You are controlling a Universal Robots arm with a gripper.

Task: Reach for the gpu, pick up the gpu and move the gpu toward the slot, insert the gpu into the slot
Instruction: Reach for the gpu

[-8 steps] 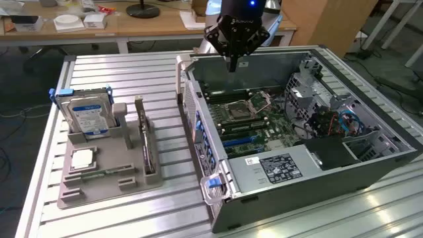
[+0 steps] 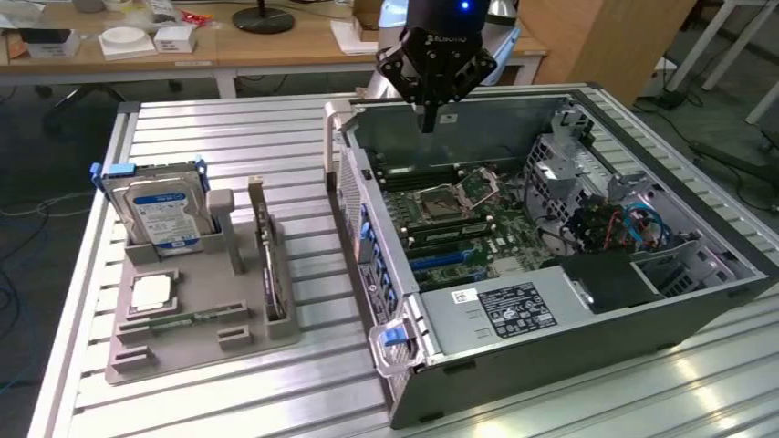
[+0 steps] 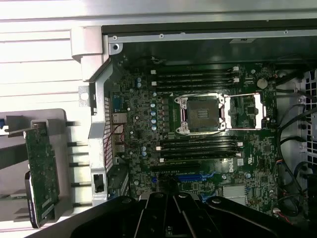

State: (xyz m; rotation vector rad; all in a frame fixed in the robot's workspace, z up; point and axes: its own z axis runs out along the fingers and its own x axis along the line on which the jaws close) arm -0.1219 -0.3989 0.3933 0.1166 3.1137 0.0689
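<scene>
Bench (image 2: 219, 137): slatted aluminium, with office desks behind it.
Exterior, hand (image 2: 428, 123): clenched and empty, hanging over the 12 o'clock end of the open case (image 2: 681, 301).
Exterior, gpu (image 2: 270, 265): stands on edge in the grey holder (image 2: 182, 342), at 7 o'clock from the hand and well apart. Its long axis runs 12-to-6.
Exterior, slot (image 2: 444, 260): blue strip at 6 o'clock from the hand.
Wrist, hand (image 3: 171, 203): over the motherboard (image 3: 143, 114), near the slot (image 3: 190, 177).
Wrist, gpu (image 3: 42, 168): outside the case wall, untouched.
</scene>
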